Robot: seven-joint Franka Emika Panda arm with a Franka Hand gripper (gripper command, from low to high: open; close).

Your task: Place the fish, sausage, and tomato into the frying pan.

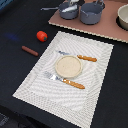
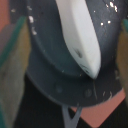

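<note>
The frying pan (image 1: 67,10), dark blue-grey with a thin grey handle, sits on the pink board at the back. In the wrist view the white fish (image 2: 80,35) lies over the pan's floor (image 2: 47,65), between my blurred fingers (image 2: 12,75), which stand wide apart and do not touch it. My gripper (image 2: 68,62) is open above the pan. In the exterior view the fish (image 1: 73,3) shows as a white shape at the pan's rim, and the gripper is cut off by the top edge. The red tomato (image 1: 41,36) and the dark red sausage (image 1: 29,50) lie on the dark table, on the exterior view's left.
A grey pot (image 1: 91,12) stands right next to the pan on the pink board (image 1: 100,27), and a bowl (image 1: 123,17) is at the far right. A striped placemat (image 1: 35,80) holds a beige plate (image 1: 68,66), an orange-handled knife (image 1: 86,58) and a fork (image 1: 67,81).
</note>
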